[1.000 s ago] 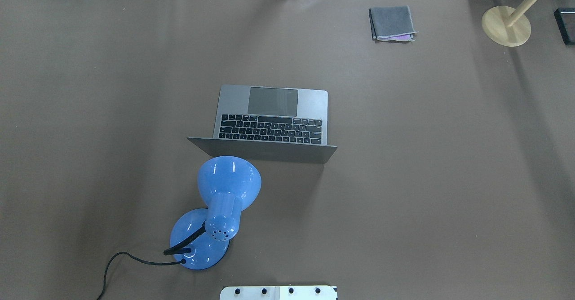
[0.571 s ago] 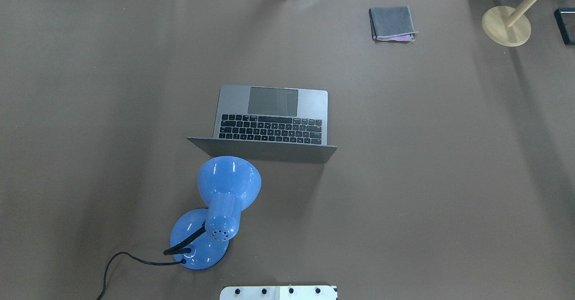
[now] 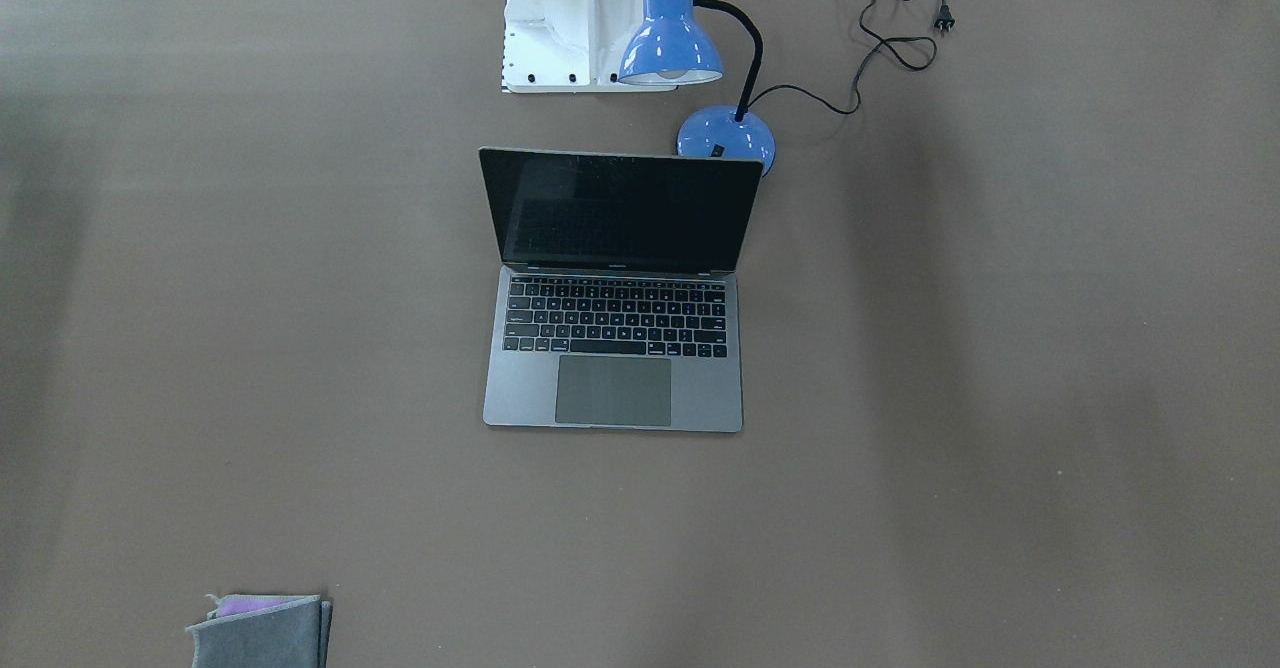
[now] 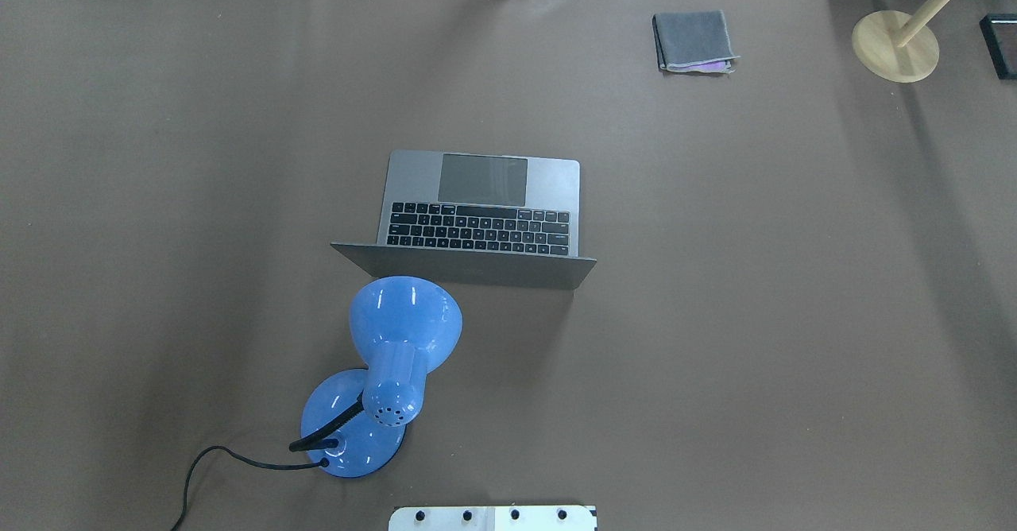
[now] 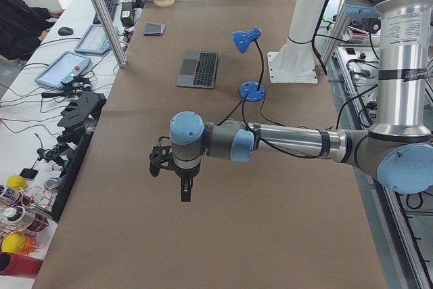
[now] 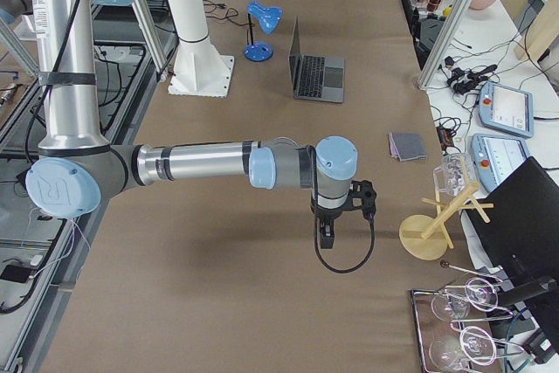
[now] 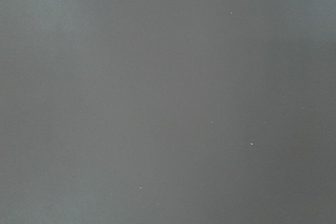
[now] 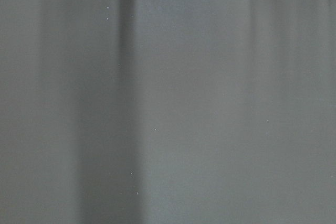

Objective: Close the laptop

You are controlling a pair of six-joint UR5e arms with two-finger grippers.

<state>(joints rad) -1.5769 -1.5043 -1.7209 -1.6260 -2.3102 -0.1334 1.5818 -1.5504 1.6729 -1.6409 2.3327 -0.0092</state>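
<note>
space-grey and slim, the metal laptop with its black keyboard and large trackpad sits near the middle of the brown paper-covered worktop. its lid is raised close to upright, hinge edge on the robot's side, dark screen facing away from the robot's base

as i judge it, nothing of the closing is done: the lid stands open and nothing touches it. all of it is left: an arm has to come in to the lid's top edge and fold it down onto the keyboard

the left claw hangs pointing down over bare worktop towards the robot's left end, well apart from the laptop. it shows only from the side, so i cannot tell whether its fingers are parted or pressed together. the right claw hangs the same way towards the other end, near the pale wooden stand with a round foot, and i cannot tell its state either. the wrist cameras show little but brown surface

counted: one laptop, one glossy blue desk lamp with a black gooseneck just behind the lid on the robot's side, one folded grey cloth by the far edge, one wooden stand, two arms, two claws
</note>
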